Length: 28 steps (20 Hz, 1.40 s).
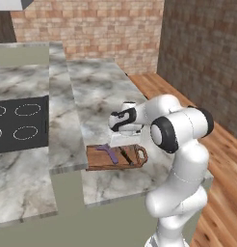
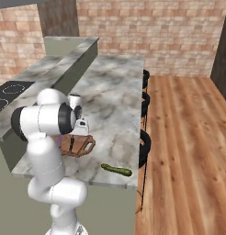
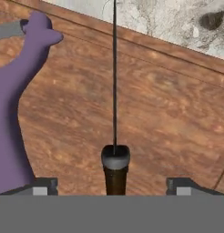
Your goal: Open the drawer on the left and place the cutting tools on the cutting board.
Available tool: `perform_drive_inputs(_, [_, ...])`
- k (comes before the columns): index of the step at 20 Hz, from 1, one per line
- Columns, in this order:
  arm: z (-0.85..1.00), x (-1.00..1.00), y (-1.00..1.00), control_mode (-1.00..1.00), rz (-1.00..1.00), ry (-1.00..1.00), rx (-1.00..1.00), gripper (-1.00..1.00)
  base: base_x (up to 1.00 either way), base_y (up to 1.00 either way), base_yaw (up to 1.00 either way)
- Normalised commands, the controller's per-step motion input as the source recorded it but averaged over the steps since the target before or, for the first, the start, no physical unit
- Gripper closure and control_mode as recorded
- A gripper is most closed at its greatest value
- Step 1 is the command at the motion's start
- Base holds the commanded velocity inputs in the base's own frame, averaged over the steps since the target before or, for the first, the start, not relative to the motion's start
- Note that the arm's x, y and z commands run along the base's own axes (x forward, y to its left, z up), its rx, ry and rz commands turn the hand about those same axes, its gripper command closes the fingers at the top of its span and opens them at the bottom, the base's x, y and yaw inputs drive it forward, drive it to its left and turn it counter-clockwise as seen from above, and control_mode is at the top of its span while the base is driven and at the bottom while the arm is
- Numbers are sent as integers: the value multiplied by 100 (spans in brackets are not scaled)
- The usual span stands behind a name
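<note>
Even flat rendered light, soft shadows, slight blur

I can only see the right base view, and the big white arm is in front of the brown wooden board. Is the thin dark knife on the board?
Observer: Yes. In the hand view the thin dark knife lies flat on the brown wooden cutting board.
Operator: Is the gripper squeezing it?
Observer: No. The gripper is open, with its finger tips wide apart on either side of the knife's handle and a gap on both sides.
Operator: Where's the purple thing?
Observer: The left base view shows the purple angular tool lying on the board too, beside the knife.
</note>
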Motion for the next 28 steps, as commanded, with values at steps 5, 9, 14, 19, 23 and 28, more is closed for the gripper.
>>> perform_drive_inputs(5, [99, -69, -24, -100, -6, -15, 0, -100, 0, 0, 0])
perform_drive_inputs(9, [98, -82, -33, -100, -7, -13, 0, -100, 0, 0, 0])
perform_drive_inputs(14, [92, -98, -36, -100, -9, -2, 0, -100, 0, 0, 0])
perform_drive_inputs(19, [100, -97, -9, -100, -7, 0, 0, -100, 0, 0, 0])
perform_drive_inputs(23, [100, -82, 0, -100, -4, 0, 0, -100, 0, 0, 0])
perform_drive_inputs(28, [77, -72, 0, -100, -2, 0, -1, -100, 0, 0, 0])
